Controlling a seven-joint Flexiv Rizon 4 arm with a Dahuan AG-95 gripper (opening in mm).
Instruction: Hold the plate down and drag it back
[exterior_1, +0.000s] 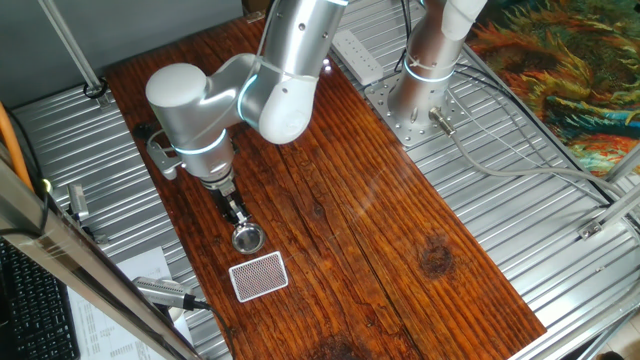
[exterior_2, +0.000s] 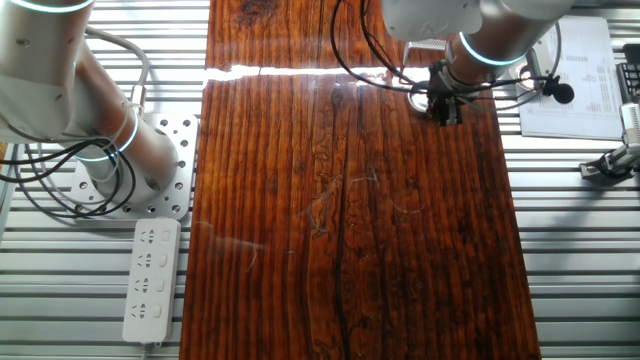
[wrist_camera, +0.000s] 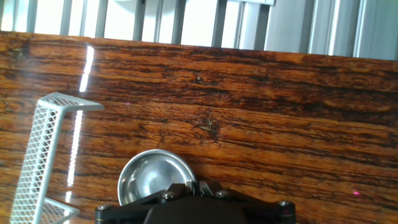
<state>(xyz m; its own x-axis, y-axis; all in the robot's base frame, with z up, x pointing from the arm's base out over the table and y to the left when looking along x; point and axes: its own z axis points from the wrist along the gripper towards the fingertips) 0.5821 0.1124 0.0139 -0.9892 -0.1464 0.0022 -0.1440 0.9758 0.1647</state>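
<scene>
shiny silver metal is what the plate (exterior_1: 248, 238) is made of, a small round dish with a raised rim and a darker centre. it lies flat on the counter (exterior_1: 380, 230), near the counter's edge on the side of the arm's hand. in the hand view the plate (wrist_camera: 157, 178) shows just in front of the black body of the hand, and part of its rim is hidden under this body.

the pincer (exterior_1: 238, 216) comes down onto the rim of the plate on the arm's side. it seems to touch or press the plate, but the contact itself is covered by the hand. i cannot tell if the fingers are spread or pressed together, because no view shows the fingertips clearly. in the other fixed view the pincer (exterior_2: 450, 108) is only a dark shape under the wrist, and the plate is partly visible there.

just beside the plate, further from the arm, stands a white metal mesh rack. plate and rack are close but seem apart. in the hand view this rack stands to the left of the plate.

my judgement: the pincer is placed for holding the plate down. whether dragging is started, the pictures do not show. the drag back across the wooden counter, with steady pressure, is probably mostly left to do.
</scene>
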